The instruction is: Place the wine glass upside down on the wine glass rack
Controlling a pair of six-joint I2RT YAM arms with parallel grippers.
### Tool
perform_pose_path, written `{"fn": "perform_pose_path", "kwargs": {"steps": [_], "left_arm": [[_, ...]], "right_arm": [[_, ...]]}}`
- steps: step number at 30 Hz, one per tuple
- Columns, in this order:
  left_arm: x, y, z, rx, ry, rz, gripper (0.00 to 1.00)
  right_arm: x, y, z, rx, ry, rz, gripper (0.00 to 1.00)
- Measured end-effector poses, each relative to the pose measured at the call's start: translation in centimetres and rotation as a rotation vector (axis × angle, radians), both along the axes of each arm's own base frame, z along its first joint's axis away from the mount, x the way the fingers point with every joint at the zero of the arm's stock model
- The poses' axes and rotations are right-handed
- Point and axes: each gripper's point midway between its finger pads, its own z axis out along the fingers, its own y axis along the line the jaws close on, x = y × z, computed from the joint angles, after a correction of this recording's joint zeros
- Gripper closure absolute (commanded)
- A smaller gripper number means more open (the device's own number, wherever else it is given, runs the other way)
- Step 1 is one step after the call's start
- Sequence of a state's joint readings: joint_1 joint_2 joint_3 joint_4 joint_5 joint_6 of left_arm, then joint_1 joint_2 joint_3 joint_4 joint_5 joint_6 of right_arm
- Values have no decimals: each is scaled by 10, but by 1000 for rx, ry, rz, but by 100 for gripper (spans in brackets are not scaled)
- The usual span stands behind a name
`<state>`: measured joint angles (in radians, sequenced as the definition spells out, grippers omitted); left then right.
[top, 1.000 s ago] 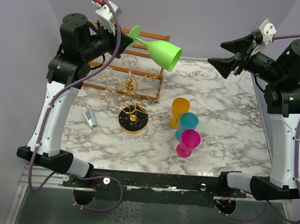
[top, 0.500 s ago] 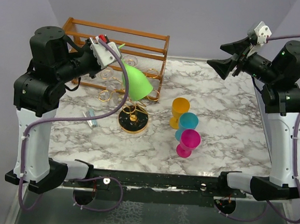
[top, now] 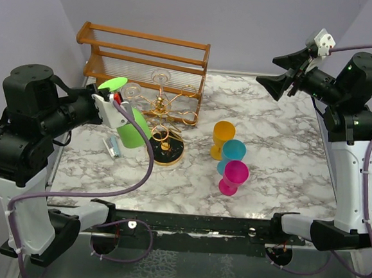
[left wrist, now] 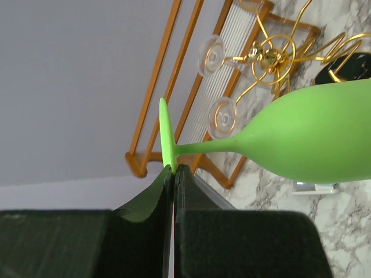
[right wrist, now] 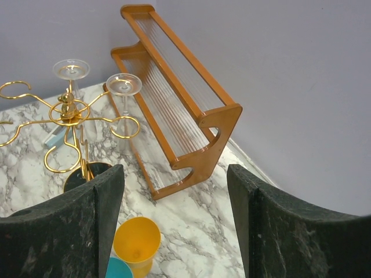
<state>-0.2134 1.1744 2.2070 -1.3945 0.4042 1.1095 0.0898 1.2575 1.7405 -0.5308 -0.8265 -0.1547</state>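
A: Status of left gripper point(left wrist: 173, 171)?

B: Pinching the green wine glass point(top: 130, 127), with both fingers pressed flat against the edge of its round foot, as seen from the left wrist view.

A: Attitude of the glass?

B: Tilted, foot uppermost, bowl angled down toward the marble table point(top: 287, 166). Carried by the foot alone. Contact between bowl rim and tabletop: none.

A: Position relative to the wine glass rack point(top: 164, 108)?

B: Just beside it, on the left. Bowl high, well above the round black base. Not seated in any loop.

A: Load on the rack?

B: Two clear glasses point(right wrist: 124, 84), hanging foot-up in the looped arms on the far side.

A: Status of right gripper point(top: 266, 68)?

B: Spread wide, holding nothing. Raised over the far right corner of the table, well apart from the rack.

A: Other items?

B: Wooden frame point(top: 148, 49), orange-brown, standing behind the rack at the far edge. Yellow cup point(top: 224, 134), teal cup point(top: 234, 150) and pink cup point(top: 235, 174) grouped right of the rack base, close together in a short row running toward the near edge. Small silver-and-blue object point(top: 112, 147) lying flat on the marble, left of the base. Identity too small to tell.
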Motion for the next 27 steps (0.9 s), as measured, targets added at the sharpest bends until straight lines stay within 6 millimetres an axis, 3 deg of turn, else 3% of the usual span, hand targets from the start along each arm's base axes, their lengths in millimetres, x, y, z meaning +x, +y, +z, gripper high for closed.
{"fn": "perform_pose_path", "kwargs": {"steps": [16,22,27], "left_arm": [[8,87,-22,183,37,419,100],[14,102,-41,275,86,469,100],[31,104,-60,338,127,458,100]], "right_arm": [[-1,0,-1,0,1,0,28],[2,0,-7,-5,12,0,28],[4,0,-13,-12,22,-1,28]]}}
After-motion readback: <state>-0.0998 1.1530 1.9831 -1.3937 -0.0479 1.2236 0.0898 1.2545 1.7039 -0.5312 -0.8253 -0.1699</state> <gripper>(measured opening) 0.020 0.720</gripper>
